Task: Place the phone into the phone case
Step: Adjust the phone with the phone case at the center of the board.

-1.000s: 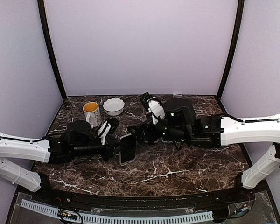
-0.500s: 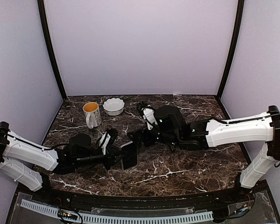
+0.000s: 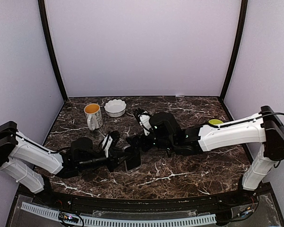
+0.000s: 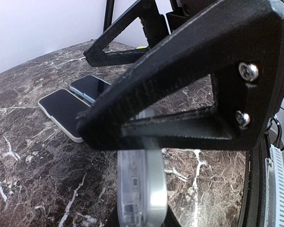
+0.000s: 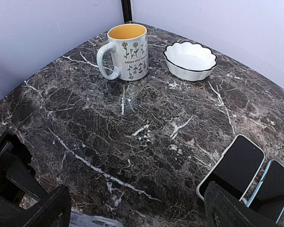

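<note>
My left gripper (image 3: 122, 156) is shut on a dark phone (image 3: 131, 159) held on edge just above the marble. In the left wrist view its silver edge (image 4: 156, 189) sits against a clear phone case (image 4: 131, 187) between the jaws. My right gripper (image 3: 134, 141) is open and hovers right behind and above the held phone. Its fingers (image 5: 33, 201) stand wide apart in the right wrist view, with a clear edge of the case (image 5: 90, 220) at the bottom between them.
Two more phones lie flat side by side (image 5: 236, 165) (image 5: 276, 182), also in the left wrist view (image 4: 64, 112) (image 4: 91, 87). A flowered mug (image 3: 93, 116) and a white scalloped bowl (image 3: 115, 107) stand at the back left. A yellow-green object (image 3: 215, 122) lies behind the right arm.
Both grippers have moved toward the near side; the left one carried the phone lower and slightly right, and the right gripper followed leftward and stays close over it.
</note>
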Robot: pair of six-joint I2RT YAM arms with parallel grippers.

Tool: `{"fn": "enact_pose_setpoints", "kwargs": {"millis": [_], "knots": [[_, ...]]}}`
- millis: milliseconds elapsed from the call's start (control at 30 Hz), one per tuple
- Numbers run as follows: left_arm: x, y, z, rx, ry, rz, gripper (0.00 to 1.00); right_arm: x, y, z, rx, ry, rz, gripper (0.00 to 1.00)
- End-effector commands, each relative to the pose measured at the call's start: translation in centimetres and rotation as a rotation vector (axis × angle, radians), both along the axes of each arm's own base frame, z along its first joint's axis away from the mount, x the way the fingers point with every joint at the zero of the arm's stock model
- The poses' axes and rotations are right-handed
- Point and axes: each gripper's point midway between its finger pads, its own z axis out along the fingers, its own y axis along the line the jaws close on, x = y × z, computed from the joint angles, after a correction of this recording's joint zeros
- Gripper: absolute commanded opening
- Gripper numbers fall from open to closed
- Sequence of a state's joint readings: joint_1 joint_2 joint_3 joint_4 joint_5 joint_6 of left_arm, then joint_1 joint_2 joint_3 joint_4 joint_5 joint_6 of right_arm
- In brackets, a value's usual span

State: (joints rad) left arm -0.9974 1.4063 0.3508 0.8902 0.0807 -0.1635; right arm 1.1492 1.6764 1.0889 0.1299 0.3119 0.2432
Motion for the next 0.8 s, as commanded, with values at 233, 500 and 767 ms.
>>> {"fn": "enact_pose_setpoints", "kwargs": {"millis": [233,500,767], "knots": [[0.7,0.3,-0.1,0.06,-0.055,0.023,0.08,0.9,0.5,-1.7,-0.015,-0.08,0.012,0.98],[0.5,-0.1,-0.8,0.095,-0.06,0.0,0.15,0.5,-0.2,-3.0,-0.009,-0.07,0.013,0.98],[0.9,-0.2,-0.7,0.094,-0.078,0.013,0.17,0.7,0.4,-3.6,-0.029,-0.076,0.022,0.98]]}}
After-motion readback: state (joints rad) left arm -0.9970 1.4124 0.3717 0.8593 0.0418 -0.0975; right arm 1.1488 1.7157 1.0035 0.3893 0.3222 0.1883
